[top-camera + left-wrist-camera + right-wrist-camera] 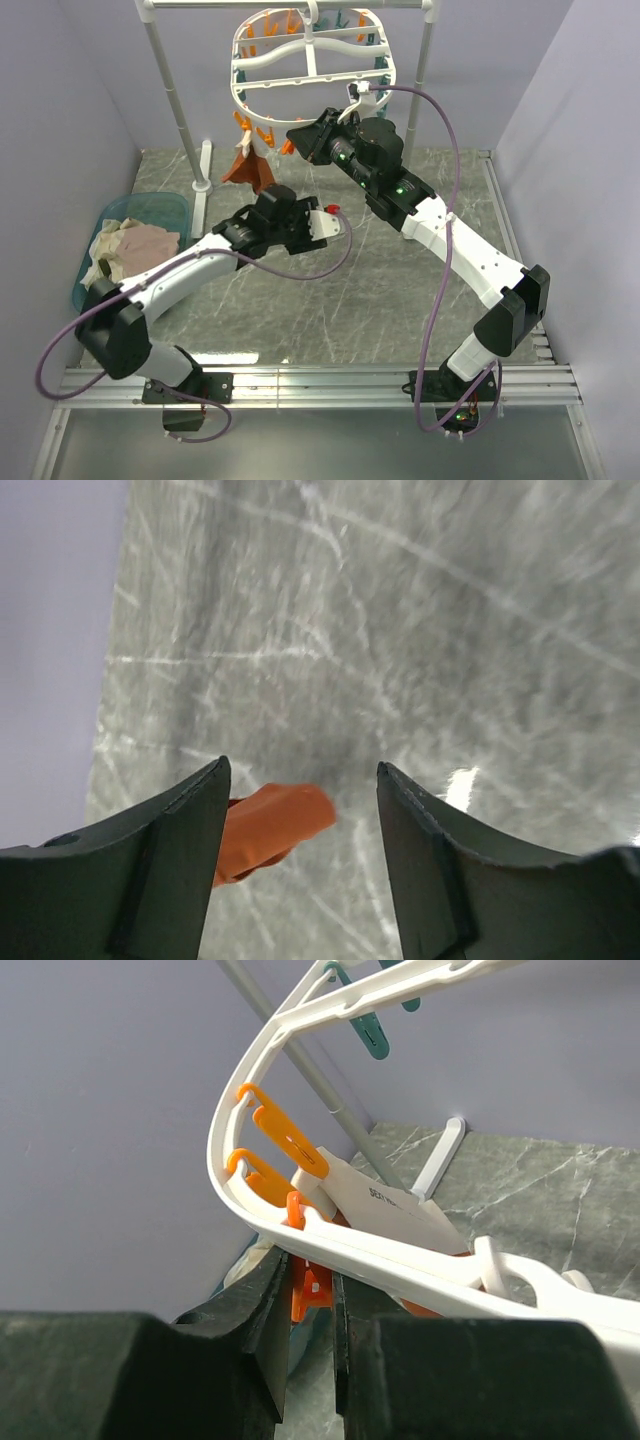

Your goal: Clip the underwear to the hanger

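Observation:
The white oval hanger (310, 75) hangs from the rack's top bar, and its rim (330, 1235) crosses the right wrist view. The rust-orange underwear (250, 165) dangles from the hanger's lower left edge; its beige waistband (385, 1205) with dark text sits by an orange clothespin (285, 1140). My right gripper (312, 1270) reaches in under the rim (298, 135), its jaws narrowly shut on another orange clothespin (312, 1290). My left gripper (265, 200) sits just below the underwear, open (302, 770). A fold of the orange fabric (270, 825) shows beside its left finger, not pinched.
White rack poles (170, 90) stand at the back left and back right. A teal basket (150, 208) with a pale clothes pile (135, 245) sits at the left on the grey marbled table (380, 290). Teal clothespins (365, 1030) hang further along the frame.

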{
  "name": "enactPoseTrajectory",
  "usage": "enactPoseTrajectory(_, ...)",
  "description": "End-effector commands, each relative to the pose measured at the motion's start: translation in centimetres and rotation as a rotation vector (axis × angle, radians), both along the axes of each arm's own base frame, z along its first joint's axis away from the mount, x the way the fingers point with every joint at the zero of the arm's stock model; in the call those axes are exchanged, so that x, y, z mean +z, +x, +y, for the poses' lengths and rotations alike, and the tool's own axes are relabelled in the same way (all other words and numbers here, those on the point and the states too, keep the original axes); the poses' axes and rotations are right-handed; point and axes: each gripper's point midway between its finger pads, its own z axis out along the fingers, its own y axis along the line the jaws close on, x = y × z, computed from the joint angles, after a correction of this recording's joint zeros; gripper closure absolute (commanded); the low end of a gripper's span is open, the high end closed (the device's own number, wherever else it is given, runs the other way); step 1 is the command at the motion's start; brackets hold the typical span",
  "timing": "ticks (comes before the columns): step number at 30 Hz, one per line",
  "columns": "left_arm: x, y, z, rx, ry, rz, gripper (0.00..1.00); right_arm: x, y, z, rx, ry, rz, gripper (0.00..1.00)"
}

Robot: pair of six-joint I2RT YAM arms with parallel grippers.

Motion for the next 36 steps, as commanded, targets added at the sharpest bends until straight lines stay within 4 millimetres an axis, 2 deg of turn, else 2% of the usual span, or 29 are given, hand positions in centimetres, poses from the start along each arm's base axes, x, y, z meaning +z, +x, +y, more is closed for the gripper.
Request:
enactPoseTrajectory(1, 1.4, 2.8, 0.5, 0.082, 0.109, -0.107, 0.34, 1.9, 0.8, -0.8, -0.056, 0.028, -0.04, 1.0)
enactPoseTrajectory(3, 1.9, 3.6, 0.1, 0.104, 0.137, -0.127, 0.34, 1.9, 0.8, -0.8, -0.056, 0.024, -0.04, 1.0)
enactPoseTrajectory(5, 0.7, 4.3, -0.3, 0.118, 0.195, -0.124, 0.34, 2.0, 0.8, -0.8, -0.059, 0.024, -0.042, 1.0)
enactPoseTrajectory(6, 1.2, 4.7, -0.6, 0.125, 0.196, -0.137, 0.33, 1.9, 0.9, -0.9, -0.061, 0.023, -0.041, 1.0)
enactPoseTrajectory(7, 0.2, 5.0, -1.0, 0.126, 0.22, -0.127, 0.33, 2.0, 0.9, -0.9, -0.061, 0.024, -0.042, 1.0)
enactPoseTrajectory(8, 0.2, 5.3, -1.2, 0.136, 0.229, -0.13, 0.33, 2.0, 0.9, -0.8, -0.059, 0.024, -0.042, 1.0)
enactPoseTrajectory(9, 0.9, 5.9, -1.4, 0.159, 0.223, -0.14, 0.33, 2.0, 0.9, -0.9, -0.061, 0.024, -0.042, 1.0)
enactPoseTrajectory(10, 0.0, 6.3, -1.8, 0.165, 0.242, -0.127, 0.33, 2.0, 0.9, -0.9, -0.062, 0.026, -0.041, 1.0)
enactPoseTrajectory(11, 0.7, 6.9, -1.9, 0.186, 0.247, -0.132, 0.32, 2.0, 0.9, -0.8, -0.059, 0.023, -0.041, 1.0)
enactPoseTrajectory(12, -0.5, 7.3, -2.1, 0.195, 0.275, -0.109, 0.32, 2.0, 0.9, -0.8, -0.059, 0.023, -0.041, 1.0)
enactPoseTrajectory(14, -0.6, 8.0, -2.3, 0.215, 0.298, -0.108, 0.32, 2.0, 0.8, -0.8, -0.059, 0.023, -0.041, 1.0)
enactPoseTrajectory(18, -2.6, 9.7, -1.0, 0.284, 0.405, -0.123, 0.3, 2.0, 0.9, -0.9, -0.063, 0.022, -0.042, 1.0)
enactPoseTrajectory(19, -3.7, 10.1, -0.7, 0.296, 0.433, -0.107, 0.3, 2.0, 0.9, -0.9, -0.063, 0.022, -0.044, 1.0)
enactPoseTrajectory(21, -3.8, 10.8, -0.2, 0.328, 0.457, -0.093, 0.29, 1.9, 0.9, -0.9, -0.063, 0.022, -0.042, 1.0)
enactPoseTrajectory(22, -4.8, 11.2, 0.9, 0.352, 0.501, -0.073, 0.28, 2.0, 0.8, -0.9, -0.061, 0.023, -0.043, 1.0)
enactPoseTrajectory(24, -4.2, 12.3, 1.5, 0.388, 0.512, -0.082, 0.27, 1.9, 0.8, -0.9, -0.061, 0.023, -0.041, 1.0)
enactPoseTrajectory(25, -4.9, 12.7, 2.7, 0.412, 0.559, -0.07, 0.26, 1.9, 0.8, -0.9, -0.061, 0.022, -0.042, 1.0)
enactPoseTrajectory(26, -4.3, 13.2, 3.1, 0.432, 0.567, -0.081, 0.24, 1.9, 0.8, -0.9, -0.06, 0.021, -0.041, 1.0)
enactPoseTrajectory(27, -4.9, 13.5, 3.7, 0.44, 0.6, -0.074, 0.24, 1.8, 0.8, -0.9, -0.061, 0.019, -0.041, 1.0)
enactPoseTrajectory(28, -4.5, 13.9, 4.7, 0.466, 0.627, -0.074, 0.23, 1.8, 0.8, -0.9, -0.059, 0.021, -0.039, 1.0)
enactPoseTrajectory(30, -4.8, 14.2, 5.6, 0.483, 0.656, -0.059, 0.22, 1.9, 0.7, -0.9, -0.057, 0.022, -0.042, 1.0)
enactPoseTrajectory(31, -4.9, 13.9, 6.2, 0.483, 0.685, -0.04, 0.16, 1.7, 0.7, -0.9, -0.057, 0.02, -0.04, 1.0)
enactPoseTrajectory(34, -5.8, 13.5, 6.9, 0.482, 0.727, -0.003, 0.13, 1.6, 0.6, -0.9, -0.055, 0.018, -0.04, 1.0)
enactPoseTrajectory(35, -6.3, 12.9, 7.4, 0.477, 0.752, 0.026, 0.03, 1.6, 0.6, -0.9, -0.052, 0.017, -0.04, 1.0)
enactPoseTrajectory(36, -7.1, 12.6, 7.8, 0.475, 0.783, 0.051, 0.03, 1.6, 0.6, -0.9, -0.052, 0.017, -0.04, 1.0)
